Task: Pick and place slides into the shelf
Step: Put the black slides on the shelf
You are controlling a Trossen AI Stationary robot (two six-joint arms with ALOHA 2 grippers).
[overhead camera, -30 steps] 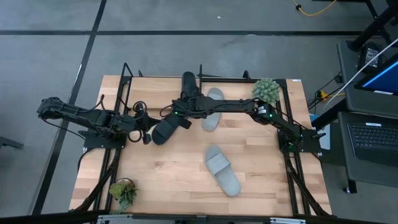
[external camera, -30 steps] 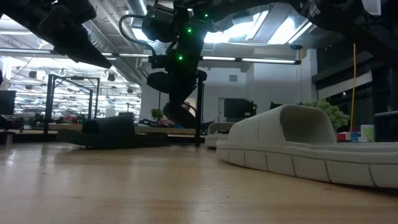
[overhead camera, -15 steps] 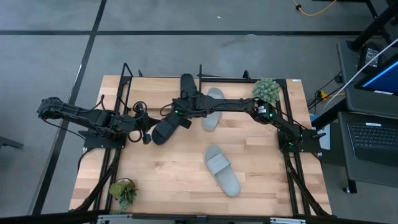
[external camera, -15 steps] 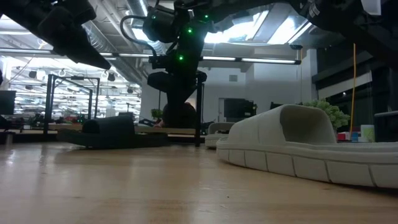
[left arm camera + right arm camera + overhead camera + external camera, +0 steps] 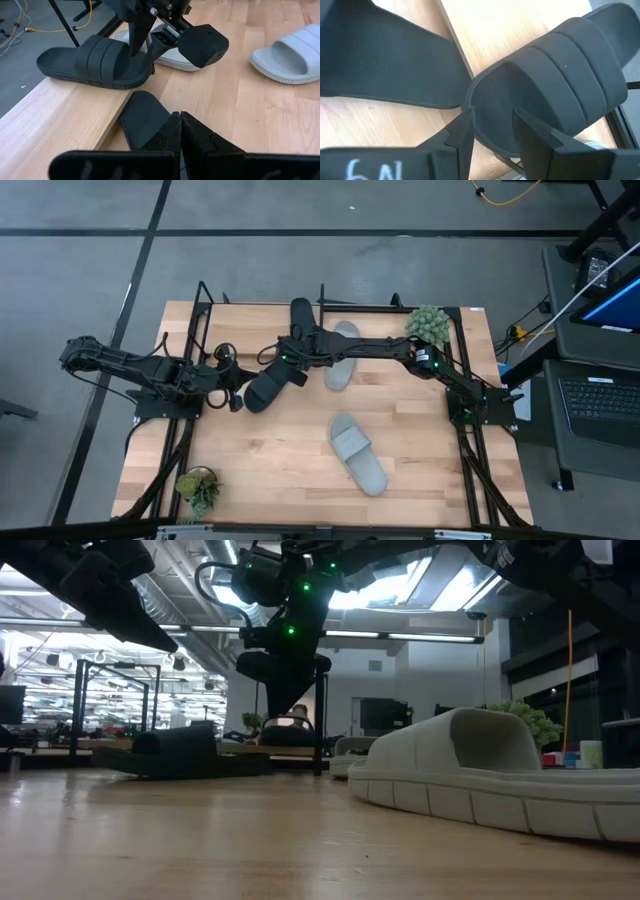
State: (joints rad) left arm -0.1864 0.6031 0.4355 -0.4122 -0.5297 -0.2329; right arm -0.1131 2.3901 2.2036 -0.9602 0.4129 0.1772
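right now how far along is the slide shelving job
Done: one black ribbed slide lies on the shelf's light wooden board. In hand: the right gripper is open around its edge; the left gripper is at the second black slide. Left: that one, the pale grey slide by the shelf and the pale grey slide mid-table.

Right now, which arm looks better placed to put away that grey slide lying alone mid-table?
Probably the right. Its gripper, open at the shelf, is nearer the grey slide. The left gripper sits by a black slide.
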